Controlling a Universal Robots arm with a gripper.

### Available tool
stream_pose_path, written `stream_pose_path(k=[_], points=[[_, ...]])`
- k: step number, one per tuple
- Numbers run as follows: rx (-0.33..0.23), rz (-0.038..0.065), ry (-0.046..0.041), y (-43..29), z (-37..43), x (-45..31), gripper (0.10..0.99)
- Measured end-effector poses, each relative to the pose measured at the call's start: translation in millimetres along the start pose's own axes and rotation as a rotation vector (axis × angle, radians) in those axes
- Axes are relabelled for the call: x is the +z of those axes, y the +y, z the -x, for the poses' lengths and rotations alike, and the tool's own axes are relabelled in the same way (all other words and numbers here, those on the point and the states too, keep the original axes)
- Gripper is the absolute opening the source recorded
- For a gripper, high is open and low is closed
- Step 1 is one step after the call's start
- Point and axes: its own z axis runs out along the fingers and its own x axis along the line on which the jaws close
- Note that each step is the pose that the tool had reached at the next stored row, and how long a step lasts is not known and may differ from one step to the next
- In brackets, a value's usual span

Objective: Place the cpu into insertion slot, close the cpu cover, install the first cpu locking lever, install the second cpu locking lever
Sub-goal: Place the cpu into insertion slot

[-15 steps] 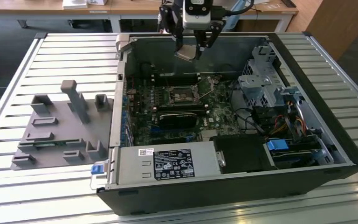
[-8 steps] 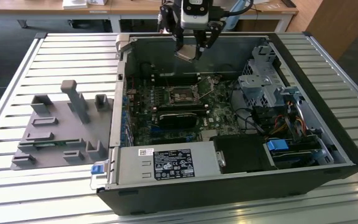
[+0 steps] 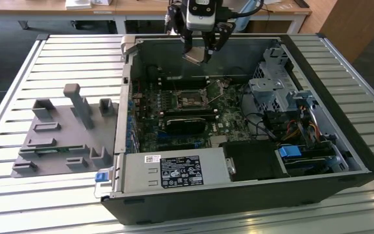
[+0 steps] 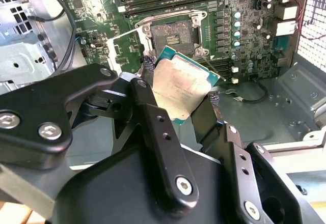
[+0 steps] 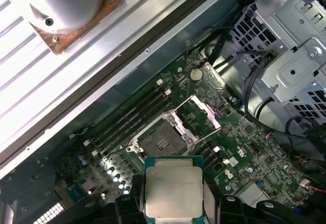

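My gripper (image 3: 198, 52) hangs over the open computer case, above its far wall, shut on the cpu (image 3: 196, 58). In both wrist views the cpu (image 4: 178, 89) (image 5: 173, 191) is a flat silver-topped square with a green edge, pinched by its sides between the black fingers (image 4: 153, 112) and tilted. The insertion slot (image 3: 190, 99) (image 4: 173, 33) (image 5: 160, 140) lies bare on the green motherboard below, dark centre showing. The cpu cover (image 5: 201, 113) (image 4: 122, 50) stands swung up, away from the slot. The cpu is well above the slot and apart from it.
A grey power supply box (image 3: 174, 170) sits at the case's near side, and a long black block (image 3: 187, 124) lies beside the slot. The metal drive cage (image 3: 271, 87) and cables (image 3: 304, 129) are at the exterior view's right. A grey fixture (image 3: 64, 131) rests on the slatted table (image 3: 31, 63).
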Motion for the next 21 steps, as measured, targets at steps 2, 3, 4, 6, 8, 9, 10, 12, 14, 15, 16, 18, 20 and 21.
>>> stream_pose_path(k=[2, 3, 4, 6, 8, 9, 10, 12, 14, 15, 16, 18, 20, 21], points=[[0.012, 0.0, -0.0011, 0.0, 0.0, 0.1, 0.541], [0.019, 0.0, -0.0018, 0.0, 0.0, 0.1, 0.541], [0.025, 0.0, -0.0024, 0.0, 0.0, 0.2, 0.541], [0.038, 0.0, -0.0037, 0.0, 0.0, 0.3, 0.541], [0.05, -0.001, -0.0048, 0.0, 0.0, 0.3, 0.541], [0.056, -0.001, -0.0054, 0.0, 0.0, 0.4, 0.541], [0.062, -0.001, -0.006, 0.0, 0.0, 0.5, 0.541], [0.075, -0.001, -0.0072, 0.0, 0.0, 0.6, 0.541], [0.087, -0.001, -0.0084, 0.0, 0.0, 0.6, 0.541], [0.093, -0.001, -0.009, 0.0, 0.0, 0.7, 0.541], [0.1, -0.001, -0.0096, 0.0, 0.0, 0.7, 0.541], [0.112, -0.001, -0.0109, -0.1, 0.0, 0.8, 0.541], [0.125, -0.001, -0.0122, -0.1, 0.0, 0.9, 0.541], [0.131, -0.002, -0.0129, -0.1, 0.0, 1.0, 0.541]])
